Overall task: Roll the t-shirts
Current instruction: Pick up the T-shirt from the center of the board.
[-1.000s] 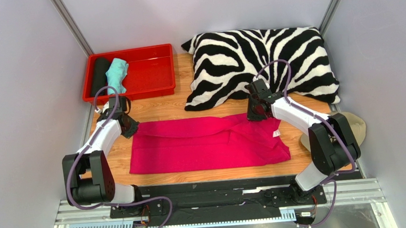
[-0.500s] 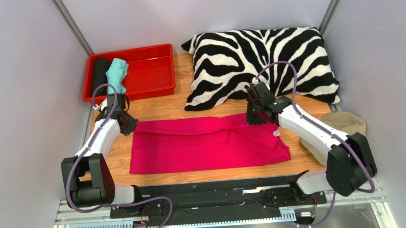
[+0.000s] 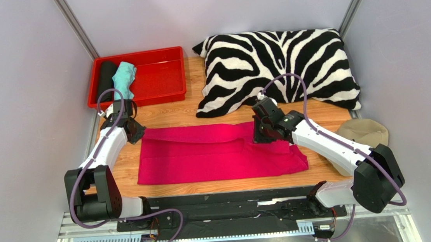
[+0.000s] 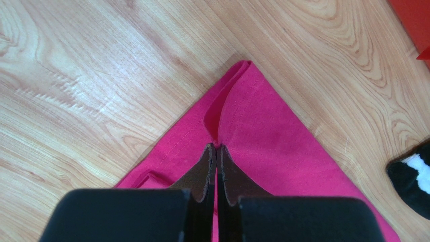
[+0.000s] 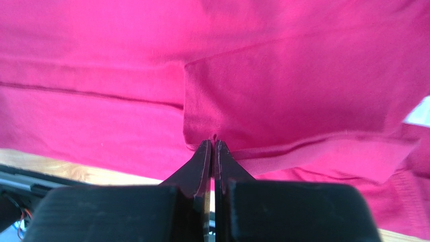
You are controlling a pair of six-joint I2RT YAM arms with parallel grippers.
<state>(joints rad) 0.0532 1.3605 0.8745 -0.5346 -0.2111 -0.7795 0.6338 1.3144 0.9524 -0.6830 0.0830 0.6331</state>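
Observation:
The hot-pink t-shirt (image 3: 215, 153) lies folded in a long band across the wooden table. My left gripper (image 3: 132, 132) is shut on its far left corner (image 4: 237, 108), pinching a fold of pink cloth. My right gripper (image 3: 262, 135) is shut on the shirt's far right edge and holds a pink flap (image 5: 282, 96) lifted over the shirt body. A black cloth roll (image 3: 105, 79) and a mint-green cloth roll (image 3: 124, 78) lie in the red tray. The white neck tag is partly hidden.
The red tray (image 3: 161, 73) stands at the back left. A zebra-striped pillow (image 3: 277, 66) fills the back right, close behind the right arm. A beige cap (image 3: 371, 133) lies at the right edge. The enclosure walls stand close on both sides.
My right gripper has moved left and toward the near edge, carrying the shirt's far right edge over the body and covering part of the white tag. The left gripper has barely moved.

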